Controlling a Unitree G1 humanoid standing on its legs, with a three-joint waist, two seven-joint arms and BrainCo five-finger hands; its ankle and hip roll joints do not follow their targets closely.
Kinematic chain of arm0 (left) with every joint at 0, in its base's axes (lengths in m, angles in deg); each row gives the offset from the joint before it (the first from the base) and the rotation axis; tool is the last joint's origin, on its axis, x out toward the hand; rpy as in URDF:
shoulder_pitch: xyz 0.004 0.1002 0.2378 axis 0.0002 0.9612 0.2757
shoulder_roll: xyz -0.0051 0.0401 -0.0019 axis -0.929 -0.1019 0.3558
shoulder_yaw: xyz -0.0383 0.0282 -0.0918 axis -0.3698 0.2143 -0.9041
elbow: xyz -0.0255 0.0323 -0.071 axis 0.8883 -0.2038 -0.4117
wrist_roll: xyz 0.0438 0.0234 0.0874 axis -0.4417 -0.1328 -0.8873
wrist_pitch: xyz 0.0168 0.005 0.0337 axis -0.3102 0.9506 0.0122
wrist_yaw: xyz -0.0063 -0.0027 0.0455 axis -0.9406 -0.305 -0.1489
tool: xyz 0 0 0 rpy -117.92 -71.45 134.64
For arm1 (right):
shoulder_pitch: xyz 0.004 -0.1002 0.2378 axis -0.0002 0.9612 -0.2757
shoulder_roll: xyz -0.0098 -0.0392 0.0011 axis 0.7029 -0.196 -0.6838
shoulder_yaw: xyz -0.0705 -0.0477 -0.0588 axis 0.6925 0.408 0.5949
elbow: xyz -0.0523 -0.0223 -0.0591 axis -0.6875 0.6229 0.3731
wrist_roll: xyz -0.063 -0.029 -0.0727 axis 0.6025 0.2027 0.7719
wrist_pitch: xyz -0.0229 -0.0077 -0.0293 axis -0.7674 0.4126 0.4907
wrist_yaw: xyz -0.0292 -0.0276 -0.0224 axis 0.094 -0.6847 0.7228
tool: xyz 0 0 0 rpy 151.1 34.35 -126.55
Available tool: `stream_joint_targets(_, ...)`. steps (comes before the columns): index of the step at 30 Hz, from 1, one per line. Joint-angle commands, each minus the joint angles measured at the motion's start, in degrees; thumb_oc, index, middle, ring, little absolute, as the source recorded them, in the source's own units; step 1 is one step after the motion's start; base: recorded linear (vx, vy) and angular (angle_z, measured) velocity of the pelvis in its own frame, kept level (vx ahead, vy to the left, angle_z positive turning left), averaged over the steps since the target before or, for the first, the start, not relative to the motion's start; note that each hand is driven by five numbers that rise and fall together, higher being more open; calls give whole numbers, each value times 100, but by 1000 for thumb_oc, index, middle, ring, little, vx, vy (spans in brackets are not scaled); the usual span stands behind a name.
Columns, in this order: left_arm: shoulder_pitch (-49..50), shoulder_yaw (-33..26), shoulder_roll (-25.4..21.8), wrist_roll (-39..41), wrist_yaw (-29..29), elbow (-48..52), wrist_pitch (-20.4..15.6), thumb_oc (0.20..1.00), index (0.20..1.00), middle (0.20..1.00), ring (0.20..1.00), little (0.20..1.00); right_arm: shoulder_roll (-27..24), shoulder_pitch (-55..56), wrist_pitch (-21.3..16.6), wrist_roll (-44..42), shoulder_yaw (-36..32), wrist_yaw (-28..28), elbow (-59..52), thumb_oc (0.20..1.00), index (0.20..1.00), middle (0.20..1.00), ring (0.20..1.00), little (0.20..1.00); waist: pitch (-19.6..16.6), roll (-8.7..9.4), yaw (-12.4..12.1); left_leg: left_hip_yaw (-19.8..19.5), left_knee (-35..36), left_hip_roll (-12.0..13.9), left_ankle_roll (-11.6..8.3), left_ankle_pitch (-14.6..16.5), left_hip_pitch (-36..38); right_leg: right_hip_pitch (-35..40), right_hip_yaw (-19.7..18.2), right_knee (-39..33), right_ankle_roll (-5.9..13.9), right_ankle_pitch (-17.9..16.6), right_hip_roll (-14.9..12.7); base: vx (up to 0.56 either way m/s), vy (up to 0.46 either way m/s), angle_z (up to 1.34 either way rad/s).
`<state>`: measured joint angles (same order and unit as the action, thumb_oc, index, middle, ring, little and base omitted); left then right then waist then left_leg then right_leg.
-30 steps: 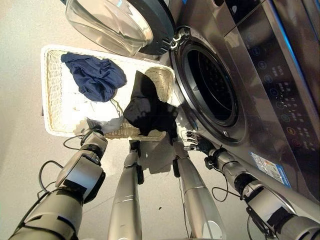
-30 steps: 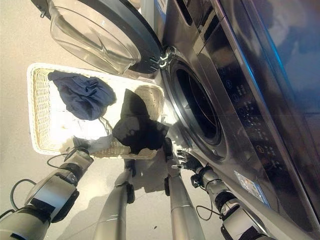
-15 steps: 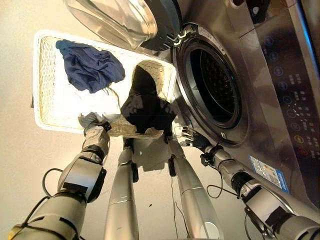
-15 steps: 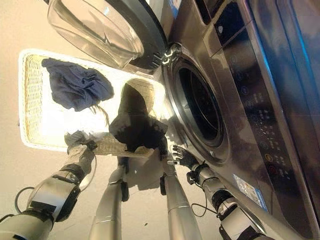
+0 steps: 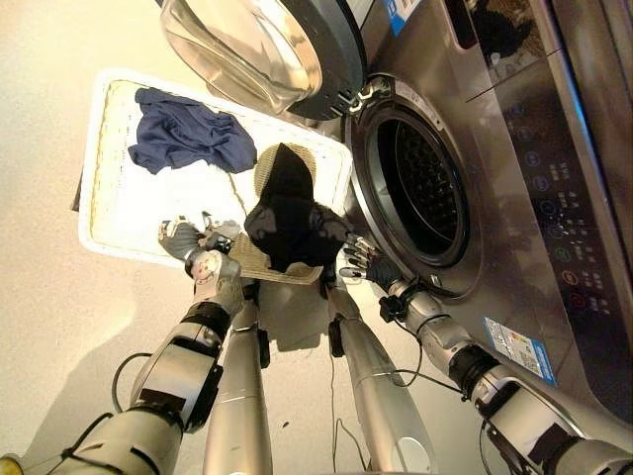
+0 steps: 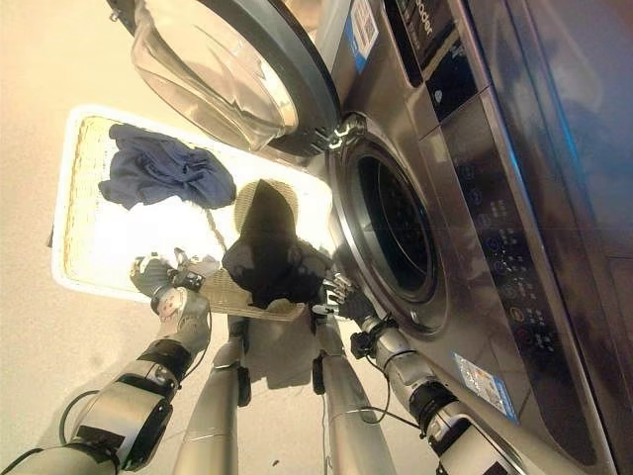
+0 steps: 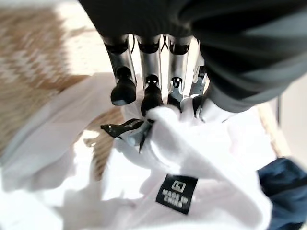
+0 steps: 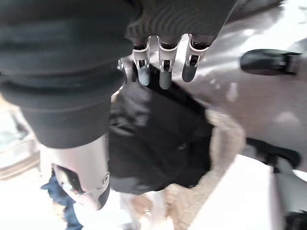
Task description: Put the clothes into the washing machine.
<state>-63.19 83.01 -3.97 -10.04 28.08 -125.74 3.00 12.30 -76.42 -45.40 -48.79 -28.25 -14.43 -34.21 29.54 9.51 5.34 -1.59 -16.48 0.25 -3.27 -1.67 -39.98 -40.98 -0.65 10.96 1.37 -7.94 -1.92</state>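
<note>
A white wicker basket [image 5: 99, 213] lies on the floor [image 5: 49, 327] at the left, beside the washer [image 5: 514, 198]. A navy garment [image 5: 188, 139] is bunched at its far end, and white cloth [image 5: 163, 193] covers its middle.

The left hand [image 5: 198, 252] is at the basket's near rim. In the left wrist view its fingers [image 7: 123, 88] curl down into the white cloth [image 7: 192, 163], a fold pinched between fingers and thumb, with wicker weave showing beside it.

A black garment [image 5: 289, 213] is draped over the basket's near right corner, hanging down the outside toward the washer. The right hand [image 5: 361, 262] is just beside it, between the garment and the washer front. In the right wrist view its fingers [image 8: 163, 72] are straight and spread, tips at the black garment [image 8: 158, 139] but not closed on it.

The washer's round door [image 5: 267, 49] stands swung open above the basket. The drum [image 5: 420, 188] is dark, with no clothes visible inside.
</note>
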Motion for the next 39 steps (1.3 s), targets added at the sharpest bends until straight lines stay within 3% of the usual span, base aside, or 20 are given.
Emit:
stream_joint_targets(1,309,-169,12,-1482,659,460,-142,200,200,200,200,200,-218,168,-433,366,-246,493,-856,1000,1000,1000,1000,1000,26,-272,-191,-318,207,-357,84,-362,116,183,360,292,-36,149,190,-20,-36,10)
stream_joint_targets(4,927,252,94,-3299,1063,1136,383,200,200,200,200,200,-319,133,-466,816,-393,944,-1458,1000,1000,1000,1000,1000,26,-382,-356,-369,340,-409,115,-413,276,373,464,223,-15,149,125,-22,-25,13)
stream_joint_targets(5,940,256,100,-3316,1078,1153,393,200,200,200,200,200,-319,143,-463,823,-395,950,-1466,1000,1000,1000,1000,1000,26,-384,-358,-371,344,-409,115,-414,284,381,465,220,-14,148,125,-19,-14,13)
stream_joint_targets(8,1514,690,136,-4714,923,1778,613,200,200,200,200,200,-292,70,-418,965,-592,1111,-1873,1000,1000,1000,1000,1000,26,-527,-538,-406,544,-461,151,-483,459,582,549,115,14,135,87,-14,5,10)
stream_joint_targets(10,1624,831,114,-4972,794,1955,608,200,200,200,200,200,-271,0,-357,1020,-623,1087,-1876,1000,1000,1000,1000,1000,26,-579,-592,-409,609,-468,156,-508,515,639,575,71,22,122,68,-14,23,7)
stream_joint_targets(13,1737,1127,0,-5170,-7,2354,373,200,200,200,200,200,-229,-211,-119,1231,-563,986,-1798,1000,1000,1000,1000,1000,26,-688,-698,-412,756,-471,168,-565,631,739,627,-2,29,112,33,-15,42,10)
stream_joint_targets(14,1782,1310,-108,-4998,-599,2671,181,200,200,200,200,200,-276,-355,48,1339,-480,948,-1695,1000,1000,1000,1000,1000,26,-752,-755,-395,814,-466,174,-595,684,794,665,-34,33,108,4,-4,36,6)
stream_joint_targets(17,1788,1461,-191,-4621,-1298,2947,2,200,200,200,200,200,-325,-486,162,1572,-383,854,-1562,1000,1000,1000,1000,1000,26,-812,-790,-380,853,-467,183,-614,711,815,701,-55,36,97,-18,-2,37,8)
stream_joint_targets(19,1762,1698,-249,-3432,-2725,3445,-208,200,200,200,200,200,-472,-790,290,2172,-112,779,-1237,1000,1000,1000,1000,1000,26,-919,-853,-376,885,-494,204,-632,732,835,782,-88,60,68,-87,3,41,2)
stream_joint_targets(21,1720,1827,-301,-2614,-3645,3909,-330,200,200,200,200,200,-617,-1080,346,2758,165,791,-951,1000,1000,1000,1000,1000,26,-1002,-897,-375,937,-510,220,-639,768,853,836,-120,90,38,-140,4,28,13)
stream_joint_targets(26,1500,1911,-549,-2013,-4298,4659,-511,200,200,200,200,200,-954,-1613,431,4047,647,748,-701,1000,1000,1000,1000,1000,26,-1113,-958,-339,1066,-524,232,-696,806,860,906,-163,127,-7,-192,-6,3,12)
stream_joint_targets(30,1332,1817,-878,-1723,-4683,5266,-408,200,200,200,200,200,-1441,-1941,380,5226,1162,571,-670,1000,1000,1000,1000,1000,26,-1138,-987,-285,1126,-537,249,-705,882,927,932,-222,165,-33,-241,1,-11,5)
stream_joint_targets(36,1311,1785,-1311,-853,-5647,6025,-1,200,200,200,200,200,-1833,-2143,-78,5183,1653,150,-1022,1000,1000,1000,1000,1000,26,-1080,-1021,-254,1085,-554,263,-674,917,967,926,-272,186,-74,-264,5,-14,3)
stream_joint_targets(39,1391,1836,-1332,-179,-6345,6332,413,200,200,200,200,200,-1801,-2118,-224,4400,1667,61,-1300,1000,1000,1000,1000,1000,26,-1049,-1029,-234,1079,-543,266,-659,929,967,927,-309,196,-108,-274,0,0,0)
